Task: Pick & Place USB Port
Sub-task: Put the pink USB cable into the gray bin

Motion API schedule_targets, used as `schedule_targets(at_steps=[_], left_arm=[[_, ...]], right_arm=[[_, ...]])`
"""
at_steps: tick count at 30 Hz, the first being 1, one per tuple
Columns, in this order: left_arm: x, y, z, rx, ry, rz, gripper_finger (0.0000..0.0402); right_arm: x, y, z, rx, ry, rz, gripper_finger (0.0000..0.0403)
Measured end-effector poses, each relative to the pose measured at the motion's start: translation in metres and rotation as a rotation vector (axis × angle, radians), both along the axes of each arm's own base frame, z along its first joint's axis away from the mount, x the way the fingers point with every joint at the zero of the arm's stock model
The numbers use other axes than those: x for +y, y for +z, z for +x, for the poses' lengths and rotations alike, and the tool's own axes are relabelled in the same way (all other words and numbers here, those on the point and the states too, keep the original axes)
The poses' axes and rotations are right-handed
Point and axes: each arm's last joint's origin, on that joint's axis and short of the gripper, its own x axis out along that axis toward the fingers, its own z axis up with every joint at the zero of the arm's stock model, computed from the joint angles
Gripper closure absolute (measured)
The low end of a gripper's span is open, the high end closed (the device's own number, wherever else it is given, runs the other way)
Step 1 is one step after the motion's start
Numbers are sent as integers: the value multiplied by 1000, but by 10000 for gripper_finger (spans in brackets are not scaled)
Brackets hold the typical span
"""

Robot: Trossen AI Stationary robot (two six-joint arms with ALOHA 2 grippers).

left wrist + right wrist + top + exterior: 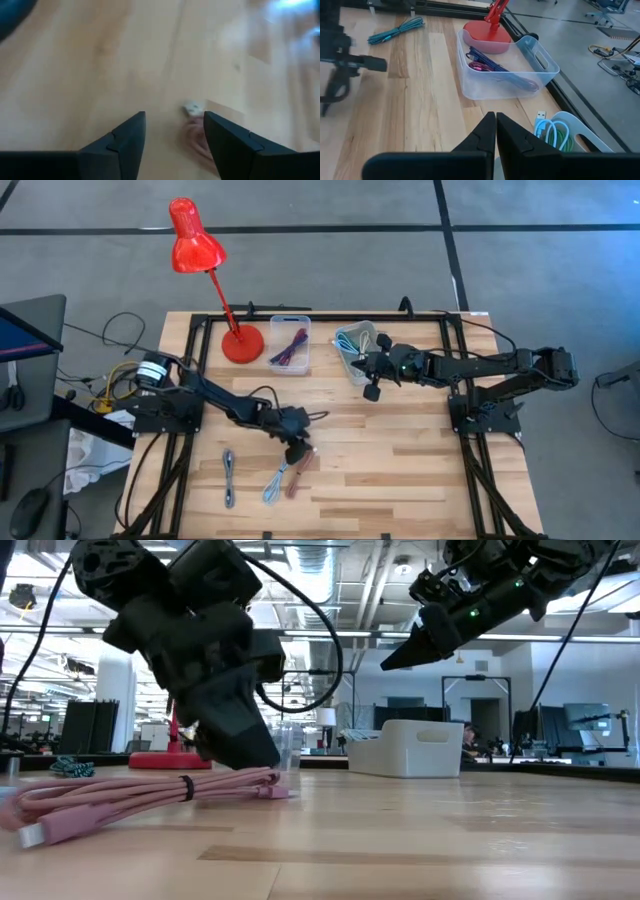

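A pink USB cable (297, 480) lies bundled on the wooden table, its pale plug (191, 107) at the end nearest my left gripper. My left gripper (298, 452) is open and lowered over that end. In the left wrist view the plug shows between the fingers (175, 117); in the low view the gripper (255, 755) stands just above the cable (130, 798). My right gripper (372, 390) is shut and empty (496, 120). It hovers above the white bin (352, 340). My left gripper comes at the pink cable's plug end (280, 788) from above, pointing down, with one finger on either side of it. The cable lies flat on the table. Whether a finger touches it I cannot tell.
Two more bundled cables, grey (229, 477) and blue (273, 483), lie left of the pink one. A clear bin (289, 345) holding purple and red cables and a red desk lamp (240, 340) stand at the far edge. The white bin (570, 132) holds green and blue cables.
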Motion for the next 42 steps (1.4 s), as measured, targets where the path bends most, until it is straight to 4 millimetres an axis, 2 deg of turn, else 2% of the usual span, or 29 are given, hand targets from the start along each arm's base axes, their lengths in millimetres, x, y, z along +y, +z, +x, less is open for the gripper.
schedule_targets(at_steps=[10,27,31,39,42], left_arm=[[-3,5,-2,25,-115,-133,199],[-3,-5,-1,61,-117,-117,204],[-3,-6,-1,61,-104,-107,240],[-2,-7,-1,65,-99,-104,380],[-2,-7,-1,62,-95,-100,392]], right_arm=[[0,0,0,-1,0,0,396],[0,0,0,-3,0,-1,396],[0,0,0,0,2,-7,396],[-1,0,0,3,4,-14,396],[-1,0,0,4,4,-15,396]])
